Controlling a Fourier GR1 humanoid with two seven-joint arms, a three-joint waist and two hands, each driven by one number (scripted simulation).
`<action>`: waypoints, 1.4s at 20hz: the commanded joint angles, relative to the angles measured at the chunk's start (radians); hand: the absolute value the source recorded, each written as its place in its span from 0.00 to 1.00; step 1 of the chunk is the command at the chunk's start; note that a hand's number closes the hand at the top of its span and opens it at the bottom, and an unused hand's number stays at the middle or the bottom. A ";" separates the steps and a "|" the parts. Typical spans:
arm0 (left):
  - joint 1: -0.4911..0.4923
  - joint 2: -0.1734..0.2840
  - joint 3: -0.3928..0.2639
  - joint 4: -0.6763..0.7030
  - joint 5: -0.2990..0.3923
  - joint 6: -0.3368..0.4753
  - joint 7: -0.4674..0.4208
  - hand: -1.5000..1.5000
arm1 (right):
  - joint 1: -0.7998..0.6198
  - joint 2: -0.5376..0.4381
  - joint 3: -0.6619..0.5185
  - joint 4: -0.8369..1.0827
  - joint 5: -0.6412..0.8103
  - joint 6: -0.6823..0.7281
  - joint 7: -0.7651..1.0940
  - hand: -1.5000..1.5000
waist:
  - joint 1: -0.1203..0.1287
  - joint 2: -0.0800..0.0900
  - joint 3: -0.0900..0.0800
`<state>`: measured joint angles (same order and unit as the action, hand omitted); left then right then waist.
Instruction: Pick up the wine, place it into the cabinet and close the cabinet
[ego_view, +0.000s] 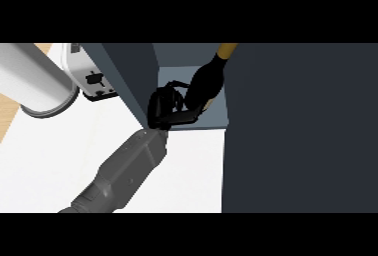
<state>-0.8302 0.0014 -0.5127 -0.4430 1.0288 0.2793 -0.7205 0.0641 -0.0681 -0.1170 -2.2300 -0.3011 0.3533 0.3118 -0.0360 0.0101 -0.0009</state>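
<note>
So the dark glass wine bottle with the gold foil top (208, 75) is inside the dark blue-grey cabinet (192, 57) right now, sitting in the open compartment up around 12 o'clock in the head view. It leans, with the gold neck pointing up toward 1 o'clock and the fat end down toward 6 o'clock, close to the compartment's light floor.

One black hand (171, 107) is on it, at the end of a grey forearm (127, 172) that comes in from about 7 o'clock at the bottom edge and runs diagonally up to the cabinet opening. The fingers are curled round the lower part of the bottle, so it has hold of the wine, with the hand sitting just at the front lip of the compartment. Honestly can't tell from this angle which arm it is; I'm going with the left one. The other hand doesn't show at all.

The big dark cabinet door (303, 130) fills the whole side from 1 to 5 o'clock, so it's swung open and not shut.

On the white table (52, 165) off at 10 o'clock there's a big white cylinder-shaped appliance (33, 80), and just beside it, toward 11 o'clock, a white toaster-looking box with black knobs (92, 75), right up against the cabinet's side wall.
</note>
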 joint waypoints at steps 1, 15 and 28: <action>-0.056 -0.001 -0.004 0.022 0.038 -0.012 0.007 1.00 | 0.032 0.022 0.012 0.015 0.026 0.016 -0.054 0.00 | -0.003 -0.002 0.000; -0.111 -0.001 0.024 0.165 0.068 0.019 0.013 1.00 | -0.010 0.031 0.060 0.019 0.070 0.003 -0.033 0.00 | -0.021 0.005 0.000; -0.116 -0.002 0.085 0.239 0.024 -0.041 -0.207 0.00 | -0.036 -0.019 -0.026 0.069 0.004 0.023 -0.047 0.00 | 0.003 0.000 0.001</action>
<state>-0.9623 -0.0017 -0.4404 -0.1994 1.0644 0.2198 -0.8498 0.0309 -0.0674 -0.0995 -2.2158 -0.2780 0.3495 0.3061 -0.0518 0.0223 -0.0081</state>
